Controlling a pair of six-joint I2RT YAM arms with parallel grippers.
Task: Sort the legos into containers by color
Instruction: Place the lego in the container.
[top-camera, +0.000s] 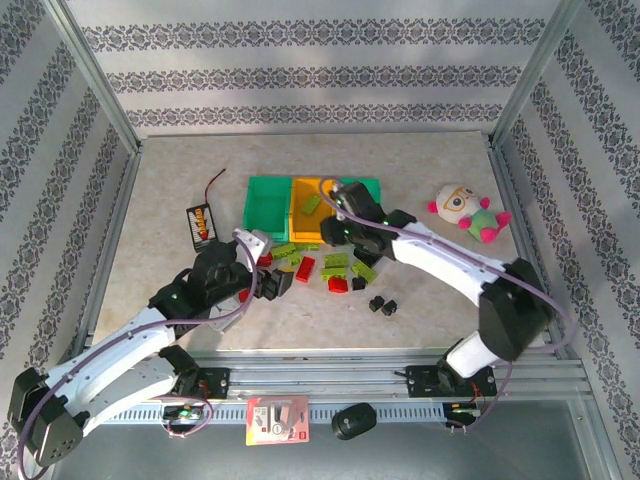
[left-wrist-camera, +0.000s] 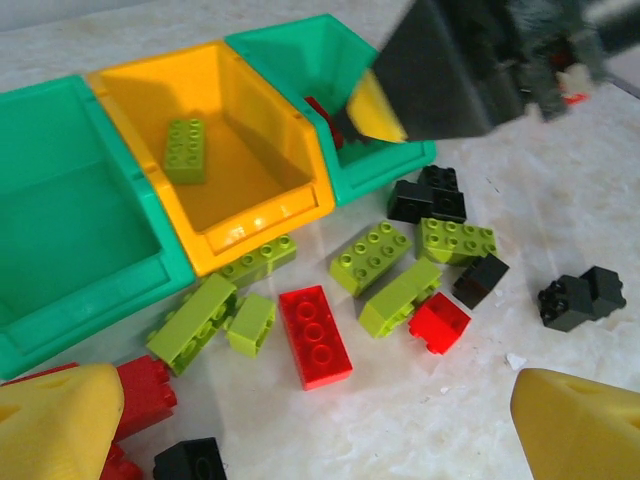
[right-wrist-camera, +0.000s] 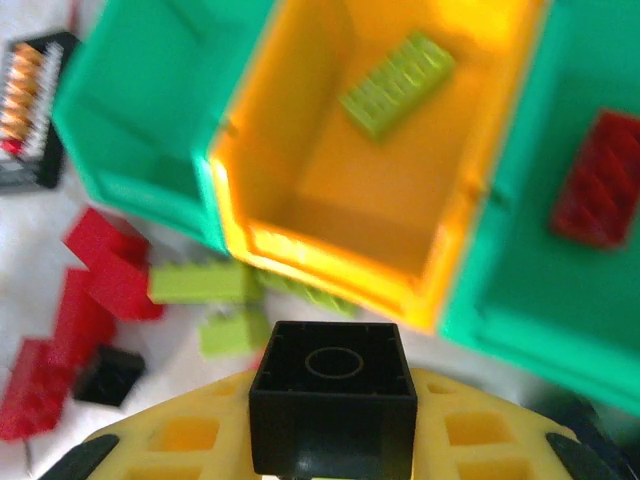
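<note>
**Gripping a black brick**

Right wrist view, bottom centre: the right gripper (right-wrist-camera: 333, 442) is clamped on a black brick (right-wrist-camera: 333, 385) near the orange bin (right-wrist-camera: 300, 240), which holds a lime brick (right-wrist-camera: 397, 83). The teal bin (right-wrist-camera: 520, 300) at right holds a red brick (right-wrist-camera: 600, 190) — overhead, the arm (top-camera: 440, 255) crosses that bin. Left wrist view: left gripper (left-wrist-camera: 320, 425) fingers (left-wrist-camera: 55, 420) wide apart, loose legos (left-wrist-camera: 385, 258) mid-frame.

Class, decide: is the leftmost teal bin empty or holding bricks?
Empty: the leftmost teal bin has a bare floor, no brick inside.
</note>
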